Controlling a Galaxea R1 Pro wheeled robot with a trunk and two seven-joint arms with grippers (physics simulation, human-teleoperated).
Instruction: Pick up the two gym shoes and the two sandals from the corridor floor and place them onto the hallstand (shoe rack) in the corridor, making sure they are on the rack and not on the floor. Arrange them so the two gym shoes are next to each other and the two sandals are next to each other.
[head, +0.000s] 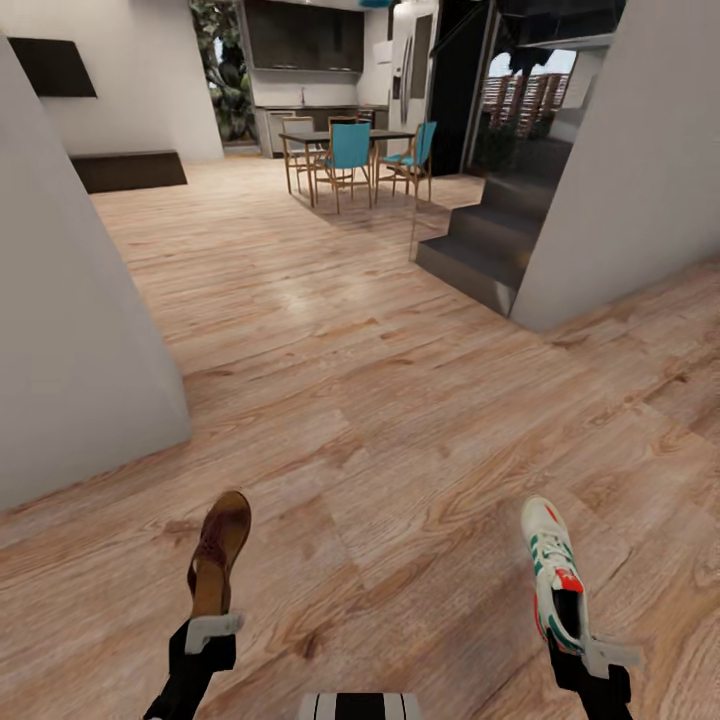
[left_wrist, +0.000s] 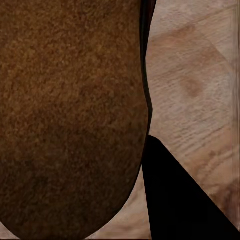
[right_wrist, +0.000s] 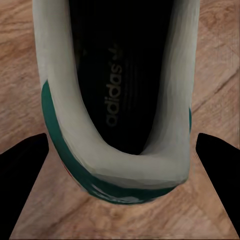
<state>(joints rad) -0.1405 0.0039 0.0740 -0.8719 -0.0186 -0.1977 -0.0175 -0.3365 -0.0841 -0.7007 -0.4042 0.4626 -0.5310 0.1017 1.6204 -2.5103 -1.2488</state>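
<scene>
A flat brown leather sandal (head: 220, 548) sticks forward out of my left gripper (head: 212, 632), which is shut on its heel end. In the left wrist view the sandal's sole (left_wrist: 70, 115) hides one finger, and the other black finger (left_wrist: 175, 200) shows beside it. My right gripper (head: 590, 655) is shut on the heel of a white gym shoe (head: 552, 572) with green stripes and a red-orange tab. From the right wrist the shoe's heel opening (right_wrist: 117, 95) sits between the two black fingers (right_wrist: 25, 175). Both hang over the corridor floor (head: 380, 420). The hallstand and the other shoes are out of view.
A grey wall corner (head: 80, 350) juts in at the left and another wall (head: 640, 180) stands at the right. Dark steps (head: 490, 240) lie ahead right. Farther on are a dining table with teal chairs (head: 350, 150) and a dark low bench (head: 130, 170).
</scene>
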